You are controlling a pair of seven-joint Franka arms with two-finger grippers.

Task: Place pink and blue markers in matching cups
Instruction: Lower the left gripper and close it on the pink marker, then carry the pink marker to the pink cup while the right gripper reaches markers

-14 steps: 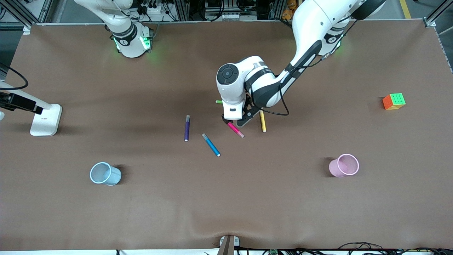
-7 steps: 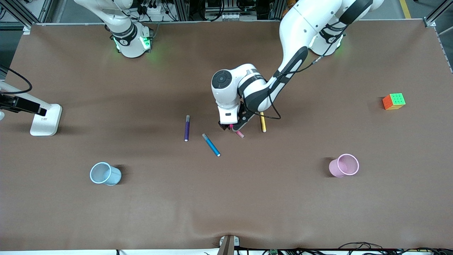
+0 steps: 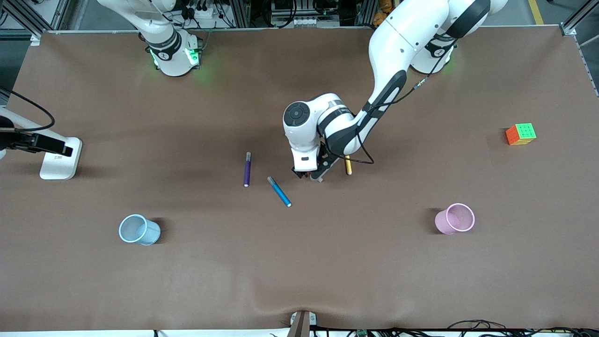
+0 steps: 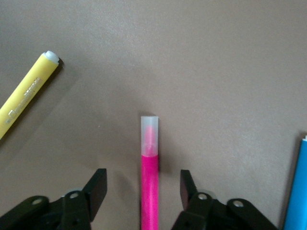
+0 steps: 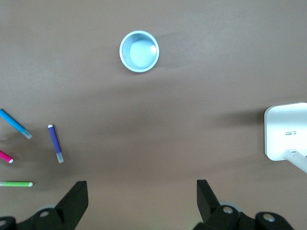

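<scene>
The pink marker (image 4: 149, 184) lies flat on the brown table between the open fingers of my left gripper (image 4: 143, 188), which sits low over it without touching it. In the front view the left gripper (image 3: 310, 174) hides nearly all of that marker. The blue marker (image 3: 279, 191) lies beside it, nearer the front camera, and shows in the left wrist view (image 4: 296, 191). The pale blue cup (image 3: 138, 229) stands toward the right arm's end, the pale pink cup (image 3: 455, 218) toward the left arm's end. My right gripper (image 5: 141, 199) is open and empty, high over the table, and is moving slowly.
A dark purple pen (image 3: 246, 169) lies beside the blue marker. A yellow pen (image 3: 347, 165) lies close to the left gripper. A green pen (image 5: 16, 184) shows in the right wrist view. A colour cube (image 3: 521, 134) and a white stand (image 3: 60, 158) sit near the table's ends.
My left gripper has moved along the pink marker toward the front camera and come down, so its open fingers now stand either side of the marker. The right arm has moved a little.
</scene>
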